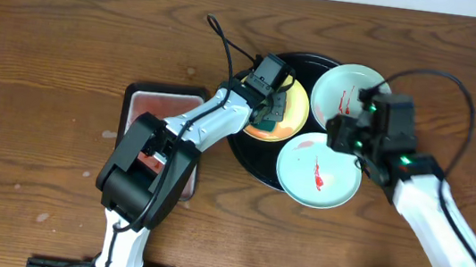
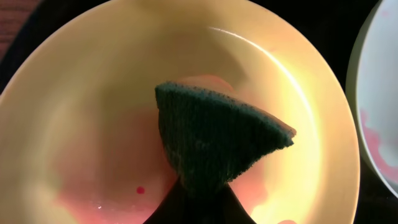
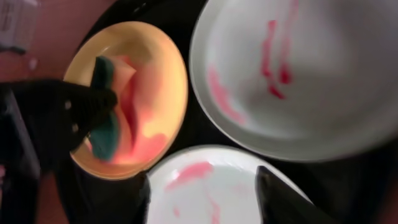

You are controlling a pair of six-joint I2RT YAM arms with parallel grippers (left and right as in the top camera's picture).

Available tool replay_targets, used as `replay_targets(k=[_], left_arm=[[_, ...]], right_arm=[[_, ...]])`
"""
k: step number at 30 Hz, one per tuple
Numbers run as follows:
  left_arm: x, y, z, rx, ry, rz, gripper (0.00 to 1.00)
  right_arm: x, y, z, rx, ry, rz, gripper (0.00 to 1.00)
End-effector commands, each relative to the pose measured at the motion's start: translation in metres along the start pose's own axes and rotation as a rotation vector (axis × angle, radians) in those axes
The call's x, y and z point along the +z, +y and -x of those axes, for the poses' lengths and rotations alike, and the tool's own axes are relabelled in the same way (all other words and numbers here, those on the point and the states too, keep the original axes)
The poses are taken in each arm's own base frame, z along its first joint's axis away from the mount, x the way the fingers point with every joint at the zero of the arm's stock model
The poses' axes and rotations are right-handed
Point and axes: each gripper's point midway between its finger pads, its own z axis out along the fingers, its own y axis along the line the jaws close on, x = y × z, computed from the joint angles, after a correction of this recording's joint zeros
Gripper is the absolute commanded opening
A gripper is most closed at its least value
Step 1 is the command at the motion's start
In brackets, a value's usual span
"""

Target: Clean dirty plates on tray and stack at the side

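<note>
Wood tabletop [image 1: 37, 84] everywhere, fwiw. At frame left a small pinkish-lined tray [image 1: 165, 103] is half covered by the left arm. Further right, the left claw [image 1: 272, 112] is held over the pale yellow plate [image 1: 295, 109], which sits on the left side of the black tray [image 1: 253, 158]. A green sponge [image 2: 217, 140] is pinched in it and pushed into a watery pink smear. That plate lies straight below the claw, and it's round, so no axis has to be lined up.

Right of it two mint plates are seen, an upper one [image 1: 350, 92] and a lower one [image 1: 316, 171], both streaked red. The right claw [image 1: 339, 132] is moving between them and is clearly nearer to them. Both fingers are made out, about half spread.

The smear is shown best by the wrist views; overhead it's partly blocked by the arm.
</note>
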Motion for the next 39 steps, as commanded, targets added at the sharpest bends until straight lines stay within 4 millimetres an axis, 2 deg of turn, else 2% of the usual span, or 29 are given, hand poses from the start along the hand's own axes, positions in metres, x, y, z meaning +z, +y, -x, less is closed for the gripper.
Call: replay_targets(k=[1,6,10,17,23,34,39], left_arm=[[0.011,0.014,-0.023,-0.014,0.072,0.047,0.07],[0.011,0.013,-0.023,-0.032,0.074,0.043,0.08],[0.011,0.014,-0.024,-0.032,0.077,0.045,0.07],[0.011,0.015,-0.026,-0.037,0.083,0.048,0.07],[0.011,0.015,-0.026,-0.051,0.083,0.049,0.07],[0.011,0.015,-0.025,-0.059,0.082,0.049,0.07],[0.011,0.013,-0.023,-0.082,0.070,0.043,0.08]], right_arm=[[0.029,0.016,-0.009,0.068,0.069,0.107,0.49],[0.061,0.029,-0.012,0.080,0.110,0.145,0.47],[0.072,0.044,-0.004,0.057,0.129,0.139,0.46],[0.085,0.038,0.007,0.060,0.159,-0.013,0.40],[0.098,0.031,-0.005,0.119,0.195,-0.040,0.32],[0.114,0.026,-0.020,0.149,0.228,-0.068,0.33],[0.122,0.022,-0.026,0.170,0.242,-0.080,0.27]])
